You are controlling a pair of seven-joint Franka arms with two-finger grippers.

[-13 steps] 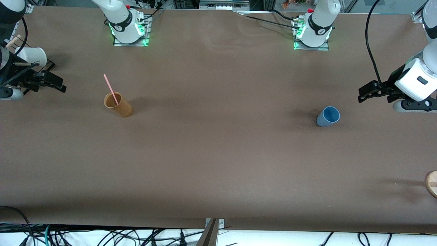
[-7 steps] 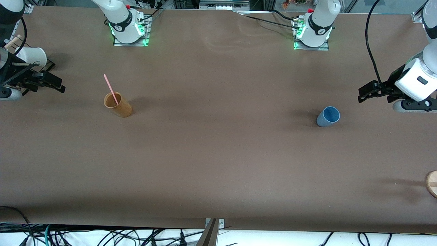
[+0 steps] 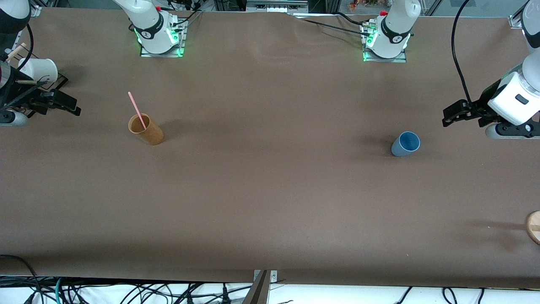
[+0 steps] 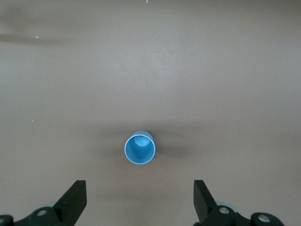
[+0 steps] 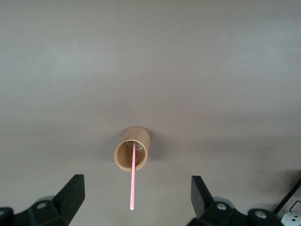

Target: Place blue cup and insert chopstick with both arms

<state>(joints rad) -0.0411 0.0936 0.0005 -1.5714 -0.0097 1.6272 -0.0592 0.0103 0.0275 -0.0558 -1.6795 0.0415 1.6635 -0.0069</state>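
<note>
Robotics lab bench. Two white arms bolted on metal base plates (image 3: 161,51) with green status lights, a long table (image 3: 270,190) under brown matte covering. Loose cable bundles (image 3: 126,291) run along the edge nearest the front camera; aluminium framing (image 3: 270,5) stands at the base end.

Count: three cups total, one blue cup (image 3: 405,143), one tan cup (image 3: 146,129), one white cup (image 3: 39,69). One pink chopstick (image 3: 137,110), standing in the tan cup. Two grippers, left gripper (image 3: 450,116) and right gripper (image 3: 69,104), both spread wide.
</note>
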